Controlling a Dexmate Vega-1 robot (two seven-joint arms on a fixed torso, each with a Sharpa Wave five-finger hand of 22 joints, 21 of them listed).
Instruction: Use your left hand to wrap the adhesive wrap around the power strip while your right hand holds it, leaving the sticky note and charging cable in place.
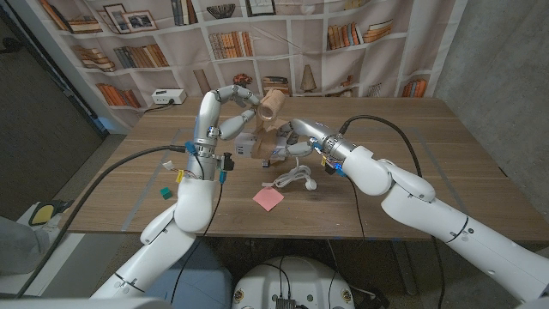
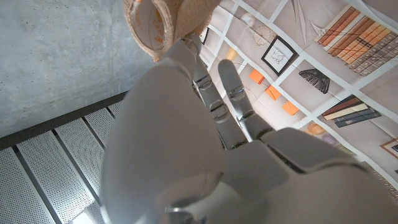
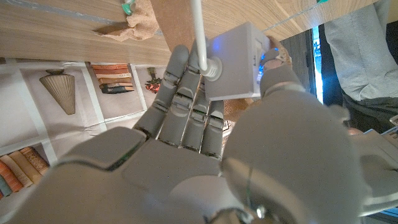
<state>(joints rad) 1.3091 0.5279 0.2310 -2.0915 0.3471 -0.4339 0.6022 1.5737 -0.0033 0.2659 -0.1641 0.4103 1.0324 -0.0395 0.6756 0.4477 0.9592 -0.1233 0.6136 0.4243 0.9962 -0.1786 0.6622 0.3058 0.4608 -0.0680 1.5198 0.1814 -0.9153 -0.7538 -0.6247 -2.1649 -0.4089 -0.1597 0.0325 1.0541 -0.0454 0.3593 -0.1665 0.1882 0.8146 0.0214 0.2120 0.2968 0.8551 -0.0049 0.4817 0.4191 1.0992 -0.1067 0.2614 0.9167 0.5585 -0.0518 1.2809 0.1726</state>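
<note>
Left robot hand (image 1: 243, 96) holds the tan wrap roll (image 1: 271, 106) above mid-tabletop (image 1: 446, 137), right robot hand (image 1: 296, 134) grips the white power strip (image 3: 233, 62), partly hidden behind the wrap; pink sticky note (image 1: 268, 198) and cable (image 1: 294, 178) nearer.

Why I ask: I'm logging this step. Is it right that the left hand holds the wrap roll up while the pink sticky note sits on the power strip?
Not quite: in the head view the sticky note lies on the table, apart from the power strip. The left hand does hold the wrap roll up.
</note>
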